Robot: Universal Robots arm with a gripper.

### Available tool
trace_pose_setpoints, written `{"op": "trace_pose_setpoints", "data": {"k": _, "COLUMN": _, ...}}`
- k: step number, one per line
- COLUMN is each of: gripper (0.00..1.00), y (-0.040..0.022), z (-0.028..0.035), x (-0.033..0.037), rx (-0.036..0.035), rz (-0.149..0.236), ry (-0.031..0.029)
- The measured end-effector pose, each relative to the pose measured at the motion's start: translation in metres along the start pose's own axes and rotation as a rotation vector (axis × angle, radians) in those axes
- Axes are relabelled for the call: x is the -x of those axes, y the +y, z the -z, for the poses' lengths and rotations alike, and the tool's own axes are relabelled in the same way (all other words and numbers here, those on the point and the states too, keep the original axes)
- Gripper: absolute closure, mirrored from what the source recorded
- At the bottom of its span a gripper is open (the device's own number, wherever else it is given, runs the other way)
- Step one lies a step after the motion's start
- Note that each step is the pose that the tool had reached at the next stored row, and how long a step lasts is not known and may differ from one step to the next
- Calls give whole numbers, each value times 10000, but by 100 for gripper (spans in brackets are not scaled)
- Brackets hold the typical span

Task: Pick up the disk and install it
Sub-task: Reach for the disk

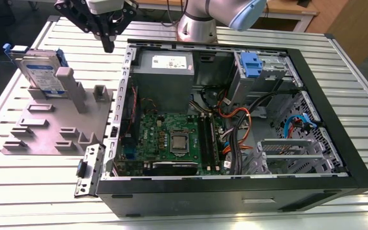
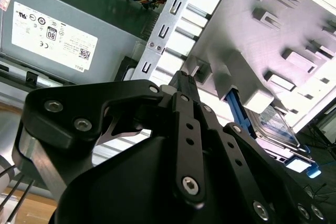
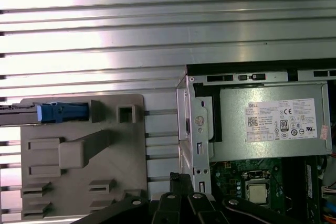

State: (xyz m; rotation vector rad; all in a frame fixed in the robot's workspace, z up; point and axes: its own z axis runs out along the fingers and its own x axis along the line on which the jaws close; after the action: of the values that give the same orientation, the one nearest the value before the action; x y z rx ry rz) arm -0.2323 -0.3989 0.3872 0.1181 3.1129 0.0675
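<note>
Black hand [image 1: 109, 47], fingers closed on nothing, hangs pointing down between the upright disk [image 1: 40, 72] and computer case [image 1: 235, 189].

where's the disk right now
The disk stands on edge in the grey fixture at the exterior view's left, beside the open computer case; the end effector hangs higher up, near the case's edge.

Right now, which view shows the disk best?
The exterior view: the disk stands upright in the grey fixture, label face showing, at the exterior view's left. The first wrist view shows the disk edge-on, mostly its blue carrier; the second wrist view shows the disk in part, slanted.
</note>
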Motion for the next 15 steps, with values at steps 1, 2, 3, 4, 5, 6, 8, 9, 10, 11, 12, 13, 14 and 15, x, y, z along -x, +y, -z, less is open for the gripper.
{"op": "trace_pose_setpoints", "data": {"k": 1, "gripper": 89, "y": 0, "z": 0, "x": 0, "rx": 0, "rz": 0, "ry": 0}}
{"op": "trace_pose_setpoints", "data": {"k": 2, "gripper": 89, "y": 0, "z": -1, "x": -1, "rx": 0, "rz": 1, "ry": 1}}
{"op": "trace_pose_setpoints", "data": {"k": 3, "gripper": 89, "y": 0, "z": -1, "x": -1, "rx": 0, "rz": 0, "ry": 0}}
{"op": "trace_pose_setpoints", "data": {"k": 4, "gripper": 89, "y": 0, "z": -1, "x": -1, "rx": 0, "rz": 0, "ry": 0}}
{"op": "trace_pose_setpoints", "data": {"k": 5, "gripper": 89, "y": 0, "z": -2, "x": -1, "rx": 1, "rz": 0, "ry": -1}}
{"op": "trace_pose_setpoints", "data": {"k": 6, "gripper": 89, "y": 0, "z": -2, "x": -2, "rx": 1, "rz": 1, "ry": -1}}
{"op": "trace_pose_setpoints", "data": {"k": 8, "gripper": 89, "y": -1, "z": -6, "x": -6, "rx": 0, "rz": 0, "ry": 0}}
{"op": "trace_pose_setpoints", "data": {"k": 9, "gripper": 89, "y": -2, "z": -14, "x": -13, "rx": 1, "rz": 1, "ry": 0}}
{"op": "trace_pose_setpoints", "data": {"k": 10, "gripper": 89, "y": -2, "z": -14, "x": -13, "rx": 0, "rz": 0, "ry": 0}}
{"op": "trace_pose_setpoints", "data": {"k": 11, "gripper": 89, "y": -2, "z": -15, "x": -14, "rx": 1, "rz": 0, "ry": -1}}
{"op": "trace_pose_setpoints", "data": {"k": 12, "gripper": 89, "y": -2, "z": -15, "x": -14, "rx": 0, "rz": 1, "ry": 0}}
{"op": "trace_pose_setpoints", "data": {"k": 13, "gripper": 89, "y": -2, "z": -15, "x": -14, "rx": 0, "rz": 0, "ry": 0}}
{"op": "trace_pose_setpoints", "data": {"k": 14, "gripper": 89, "y": -2, "z": -16, "x": -15, "rx": 0, "rz": 1, "ry": 0}}
{"op": "trace_pose_setpoints", "data": {"k": 15, "gripper": 89, "y": -2, "z": -17, "x": -16, "rx": 0, "rz": 0, "ry": 0}}
